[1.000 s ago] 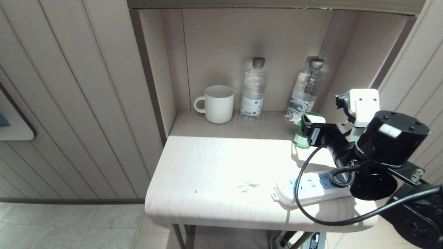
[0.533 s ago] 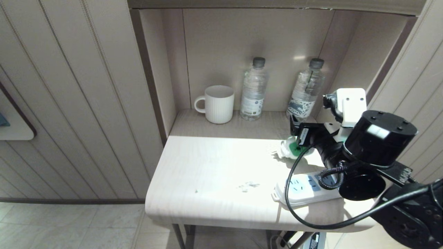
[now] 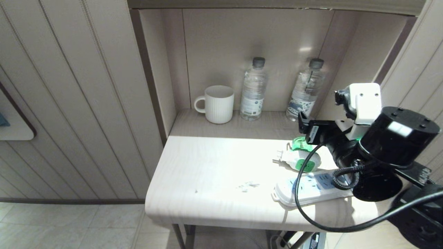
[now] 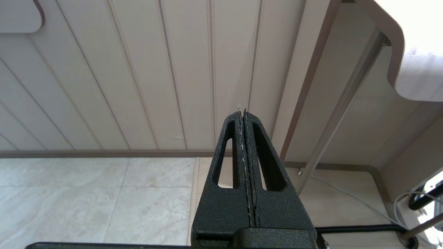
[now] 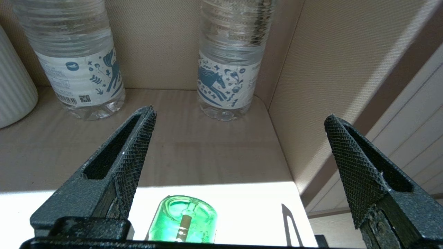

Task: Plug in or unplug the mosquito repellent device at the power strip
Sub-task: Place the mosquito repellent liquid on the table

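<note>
Nearest to me, the power strip (image 3: 311,186) lay flat along the table's (image 3: 214,173) front right edge, its sockets facing up and none of them occupied, so I judged the plugging-in step was not yet done. Just behind it, close beside but not in any socket, the mosquito repellent device (image 3: 300,157) lay on its side, white head toward the strip, prongs pointing left, green bottle toward the alcove. Lying down like that, it offered no upright body to pinch, which probably made the next grasp awkward.

My right gripper (image 5: 238,138) hung just above the bottle end, jaws spread as wide as they go and holding nothing; the green bottle (image 5: 183,221) sat between and below the fingers. My left gripper (image 4: 244,138) stayed low beside the table, fingers pressed together on nothing.

Farther back in the alcove stood two water bottles (image 3: 253,90) and a white mug (image 3: 218,103), well apart from the work.
</note>
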### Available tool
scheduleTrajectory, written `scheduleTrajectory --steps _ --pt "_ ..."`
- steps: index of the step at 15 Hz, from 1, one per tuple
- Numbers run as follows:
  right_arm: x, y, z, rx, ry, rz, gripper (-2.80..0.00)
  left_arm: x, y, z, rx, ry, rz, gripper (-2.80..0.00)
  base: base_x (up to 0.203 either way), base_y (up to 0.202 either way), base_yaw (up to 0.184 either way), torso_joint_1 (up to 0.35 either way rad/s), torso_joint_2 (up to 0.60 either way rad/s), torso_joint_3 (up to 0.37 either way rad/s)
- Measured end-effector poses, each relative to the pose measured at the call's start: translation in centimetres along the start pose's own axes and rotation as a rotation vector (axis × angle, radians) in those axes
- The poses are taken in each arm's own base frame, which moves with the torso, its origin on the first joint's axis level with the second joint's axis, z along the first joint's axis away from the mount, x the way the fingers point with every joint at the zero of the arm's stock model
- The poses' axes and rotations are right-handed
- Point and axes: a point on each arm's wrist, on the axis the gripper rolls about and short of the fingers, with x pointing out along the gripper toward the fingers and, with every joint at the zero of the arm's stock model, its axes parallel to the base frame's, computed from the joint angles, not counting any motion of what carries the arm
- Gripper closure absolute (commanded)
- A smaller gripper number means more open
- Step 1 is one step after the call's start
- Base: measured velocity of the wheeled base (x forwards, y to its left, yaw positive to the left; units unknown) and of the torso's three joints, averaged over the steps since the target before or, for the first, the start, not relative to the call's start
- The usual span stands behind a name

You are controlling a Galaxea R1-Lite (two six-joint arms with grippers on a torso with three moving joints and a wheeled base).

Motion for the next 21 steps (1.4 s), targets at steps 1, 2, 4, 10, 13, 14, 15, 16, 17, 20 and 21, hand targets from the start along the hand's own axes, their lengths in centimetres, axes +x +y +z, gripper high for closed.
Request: scheduleTrajectory --steps 1,2,4,10,13,14,15,16,17,20,21 --pt "-0.1 -0.1 0.1 -0.007 0.007 0.001 -2.80 0.0 0.0 0.0 0.000 0.000 0.000 0.00 0.000 0.000 0.000 0.000 0.00 0.000" --pt "-0.2 -0.2 0.2 -0.023 0.024 0.004 -2.80 0.0 0.0 0.0 0.000 0.000 0.000 0.00 0.000 0.000 0.000 0.000 0.00 0.000" --pt "-0.3 -0.4 0.6 -0.040 0.045 0.005 -2.80 0.0 0.0 0.0 0.000 0.000 0.000 0.00 0.000 0.000 0.000 0.000 0.00 0.000" --pt "-1.4 -1.6 2.1 -0.107 0.132 0.017 -2.80 0.0 0.0 0.0 0.000 0.000 0.000 0.00 0.000 0.000 0.000 0.000 0.00 0.000" --pt "-2.2 -2.5 2.8 -0.136 0.169 0.020 -2.80 0.0 0.0 0.0 0.000 0.000 0.000 0.00 0.000 0.000 0.000 0.000 0.00 0.000" --pt "-2.4 -2.9 3.1 -0.143 0.176 0.019 -2.80 0.0 0.0 0.0 0.000 0.000 0.000 0.00 0.000 0.000 0.000 0.000 0.00 0.000" --pt "-2.7 -3.2 3.3 -0.147 0.183 0.019 -2.19 0.0 0.0 0.0 0.000 0.000 0.000 0.00 0.000 0.000 0.000 0.000 0.00 0.000" --pt "-3.0 -3.6 3.7 -0.152 0.192 0.019 0.00 0.0 0.0 0.0 0.000 0.000 0.000 0.00 0.000 0.000 0.000 0.000 0.00 0.000" --pt "-3.6 -4.3 4.2 -0.157 0.201 0.021 0.00 0.0 0.0 0.0 0.000 0.000 0.000 0.00 0.000 0.000 0.000 0.000 0.00 0.000" --pt "-6.3 -7.4 6.4 -0.165 0.222 0.015 0.00 0.0 0.0 0.0 0.000 0.000 0.000 0.00 0.000 0.000 0.000 0.000 0.00 0.000" --pt "-7.4 -8.8 7.0 -0.166 0.226 0.005 0.00 0.0 0.0 0.0 0.001 0.000 -0.001 0.00 0.000 0.000 0.000 0.000 0.00 0.000"
